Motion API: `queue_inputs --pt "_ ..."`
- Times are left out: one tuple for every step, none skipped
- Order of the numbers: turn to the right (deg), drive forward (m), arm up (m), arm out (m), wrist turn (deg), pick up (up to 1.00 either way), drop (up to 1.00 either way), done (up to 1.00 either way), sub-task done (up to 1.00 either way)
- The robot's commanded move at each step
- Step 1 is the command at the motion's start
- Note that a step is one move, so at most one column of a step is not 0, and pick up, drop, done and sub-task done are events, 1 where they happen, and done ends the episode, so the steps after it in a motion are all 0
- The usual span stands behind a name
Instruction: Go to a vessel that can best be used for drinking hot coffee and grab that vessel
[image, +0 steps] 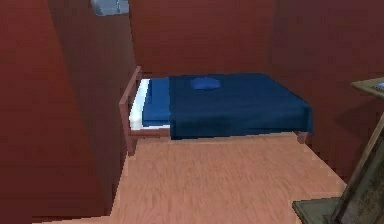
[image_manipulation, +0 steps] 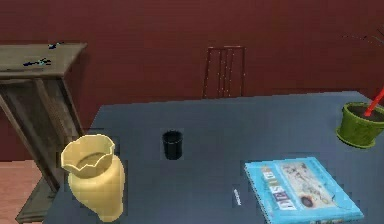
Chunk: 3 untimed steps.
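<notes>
At the worktop (image_manipulation: 260, 120); grab not yet done.
Dark cup (image_manipulation: 172, 145) stands on the worktop between vase (image_manipulation: 95, 175) and book (image_manipulation: 300, 190), nothing touching it. Reach and grasp are left. Gripper state: cannot tell.

bench (image_manipulation: 200, 115): cut by bottom and right edges
chair (image_manipulation: 222, 72): legs hidden behind worktop
grey thing (image: 108, 8): cut by top edge
cup (image_manipulation: 172, 145): handle too small to tell
</notes>
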Motion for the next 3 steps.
queue_inputs --pt "0.0 0.0 0.5 0.0 0.0 0.0 0.0 0.0 0.0" --pt "0.0 0.0 0.36 0.0 0.0 0.0 0.0 0.0 0.0" --pt "0.0 0.0 0.0 0.36 0.0 0.0 0.0 0.0 0.0"
